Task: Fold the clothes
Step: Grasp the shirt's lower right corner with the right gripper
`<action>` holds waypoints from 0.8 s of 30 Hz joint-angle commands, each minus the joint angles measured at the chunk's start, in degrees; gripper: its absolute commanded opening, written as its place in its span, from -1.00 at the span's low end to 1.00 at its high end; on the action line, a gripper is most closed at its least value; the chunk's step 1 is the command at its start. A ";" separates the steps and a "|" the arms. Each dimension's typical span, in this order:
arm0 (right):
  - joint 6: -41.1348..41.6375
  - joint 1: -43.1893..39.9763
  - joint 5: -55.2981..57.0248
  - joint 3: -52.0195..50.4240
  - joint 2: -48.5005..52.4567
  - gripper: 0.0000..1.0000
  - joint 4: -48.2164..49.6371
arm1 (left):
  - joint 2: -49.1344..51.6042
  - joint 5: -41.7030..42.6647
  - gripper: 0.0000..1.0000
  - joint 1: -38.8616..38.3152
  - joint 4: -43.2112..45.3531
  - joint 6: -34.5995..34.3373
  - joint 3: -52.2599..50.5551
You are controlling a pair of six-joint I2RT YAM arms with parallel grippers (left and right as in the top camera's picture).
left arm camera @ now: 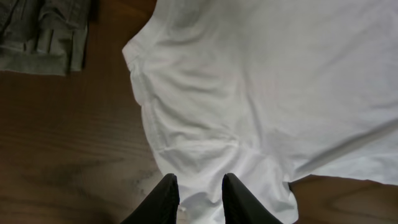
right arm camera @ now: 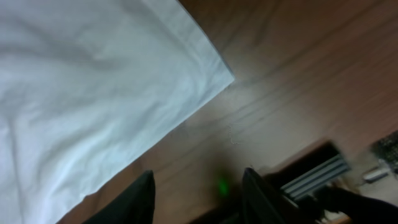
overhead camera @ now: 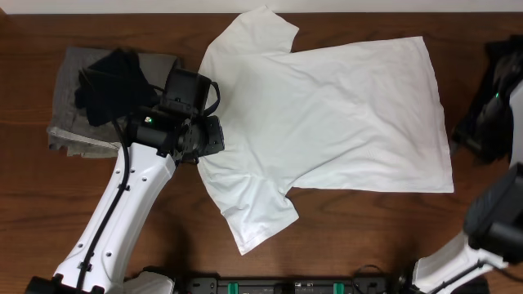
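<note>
White T-shirt [overhead camera: 327, 114], spread nearly flat on a dark brown, wood-grained table [overhead camera: 343, 245]. Fills the middle of the overhead view, with the neck end toward 9 o'clock and the straight hem toward 3 o'clock. One short sleeve [overhead camera: 253, 33] at 12 o'clock of that view, the other at 6 o'clock. Soft, matte and plain on the visible face. Broad, roughly rectangular body crossed by shallow wrinkles.

Left gripper [left arm camera: 200, 202] at the neck end of the shirt, on a white left arm [overhead camera: 122, 212] rising from 7 o'clock. Black, tapered fingers [left arm camera: 165, 199] set narrowly apart, white fabric showing in the gap. They do not touch the cloth. Just ahead, rippled cloth with a stitched seam.

Right gripper [right arm camera: 196, 199] over bare wood, just beside a squared hem corner [right arm camera: 217, 74] with a stitched band along its edge. Dark fingers standing well apart, nothing between them. Right arm [overhead camera: 494, 216] at the 4 o'clock edge of the overhead view.

At 10 o'clock on the table, a folded grey cloth [overhead camera: 69, 114], coarse-looking, with a crumpled black garment [overhead camera: 110, 86] on top, near the shirt's neck end.
</note>
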 commanded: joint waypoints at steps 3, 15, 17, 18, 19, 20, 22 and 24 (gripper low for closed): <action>1.53 -2.56 -0.79 -14.14 -9.25 0.42 8.59 | 0.46 -1.09 -0.47 0.24 -0.15 0.15 0.09; -6.01 -12.24 -13.46 -30.32 -7.67 0.20 28.26 | 0.44 -1.09 -0.47 0.24 0.09 0.13 0.09; -5.18 -11.74 -11.13 -31.78 -7.67 0.18 31.01 | 0.46 -1.09 -0.46 0.24 0.52 0.13 0.09; -3.98 -11.58 -8.83 -32.33 -7.67 0.18 31.95 | 0.46 -1.09 -0.46 0.24 0.59 0.13 0.09; -3.30 -11.54 -7.06 -32.76 -7.67 0.18 32.74 | 0.44 -1.11 -0.46 0.24 0.59 0.13 0.09; -2.91 -11.56 -6.03 -33.22 -7.67 0.18 33.66 | 0.46 -1.11 -0.47 0.24 0.59 0.13 0.09; -2.91 -11.56 -5.90 -34.34 -7.67 0.18 35.63 | 0.46 -1.11 -0.47 0.24 0.61 0.11 0.09; -2.95 -11.52 -5.97 -35.74 -7.67 0.17 37.88 | 0.46 -1.11 -0.46 0.24 0.74 0.11 0.09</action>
